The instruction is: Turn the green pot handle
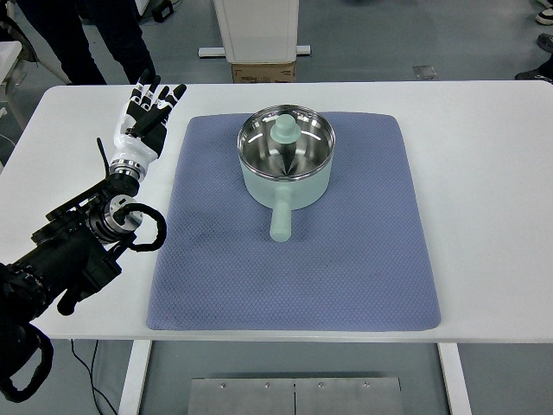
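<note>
Blue mat [346, 268] on white table [484, 173]; grey floor [389, 35] beyond.

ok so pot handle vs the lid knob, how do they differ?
The handle is a long bar lying flat over the blue mat, sticking out from the green pot toward the table's near edge. The lid knob is short and round, standing upright at the middle of the pot's top. The handle lies outside the pot's rim; the knob sits within it. Both are the same pale green, and the left hand touches neither.
</note>
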Controlling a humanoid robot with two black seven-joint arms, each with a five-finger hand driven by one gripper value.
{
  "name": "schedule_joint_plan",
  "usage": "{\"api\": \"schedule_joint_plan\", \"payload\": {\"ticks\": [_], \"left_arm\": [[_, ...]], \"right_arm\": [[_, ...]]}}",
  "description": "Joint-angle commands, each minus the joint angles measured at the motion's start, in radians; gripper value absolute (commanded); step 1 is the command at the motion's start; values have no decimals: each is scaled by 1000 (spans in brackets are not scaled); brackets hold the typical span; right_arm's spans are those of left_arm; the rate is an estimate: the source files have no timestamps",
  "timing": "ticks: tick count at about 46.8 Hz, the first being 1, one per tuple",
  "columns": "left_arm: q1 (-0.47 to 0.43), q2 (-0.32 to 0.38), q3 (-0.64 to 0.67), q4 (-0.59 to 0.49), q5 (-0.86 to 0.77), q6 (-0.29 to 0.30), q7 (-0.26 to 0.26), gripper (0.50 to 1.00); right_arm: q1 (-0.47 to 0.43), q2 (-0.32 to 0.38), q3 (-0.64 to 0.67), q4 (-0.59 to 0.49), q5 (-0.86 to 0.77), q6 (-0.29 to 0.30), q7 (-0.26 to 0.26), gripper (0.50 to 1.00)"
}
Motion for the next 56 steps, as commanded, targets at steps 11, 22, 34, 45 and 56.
{"api": "schedule_joint_plan", "payload": {"ticks": [11,22,34,45,56], "left_arm": [[-1,0,-2,2,19,8,-12,1000],[-8,1,-2,2,20,10,-11,1000],[-10,3,-3,3,216,8,-34,1000],[-22,4,-3,2,241,8,-34,1000],[-22,6,-2,-15,299,-32,-70,1000]], "right_arm": [[0,0,0,0,0,1,0,1000],[0,0,0,0,0,0,0,1000],[0,0,0,0,0,0,0,1000],[0,0,0,0,0,0,0,1000],[0,0,0,0,0,0,0,1000]]}}
